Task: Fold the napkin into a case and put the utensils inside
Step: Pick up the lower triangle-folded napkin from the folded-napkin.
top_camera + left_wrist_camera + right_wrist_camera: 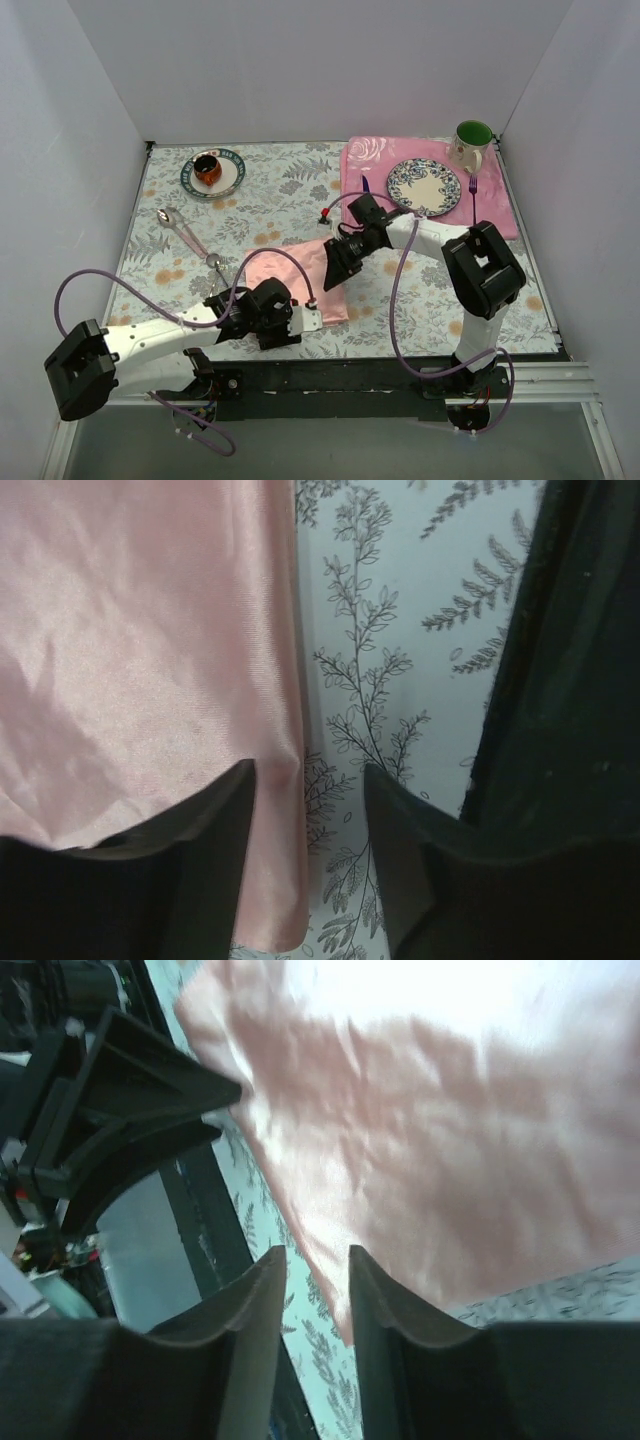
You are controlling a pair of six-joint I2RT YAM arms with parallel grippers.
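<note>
One glossy salmon-pink napkin (295, 272), perhaps double-layered.

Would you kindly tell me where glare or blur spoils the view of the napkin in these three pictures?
Right wrist: the napkin is blown out to white along the top and blurred throughout; left wrist: it is in focus, with only a mild sheen; top external: it is evenly lit and clear, with no glare.

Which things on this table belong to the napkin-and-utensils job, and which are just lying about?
Job in hand:
plain salmon-pink cloth napkin
shiny silver metal utensils

Lying about:
pink rose-patterned placemat
blue-patterned round plate
white mug with green inside
purple fork
small green-rimmed plate
brown cup on the small plate
</note>
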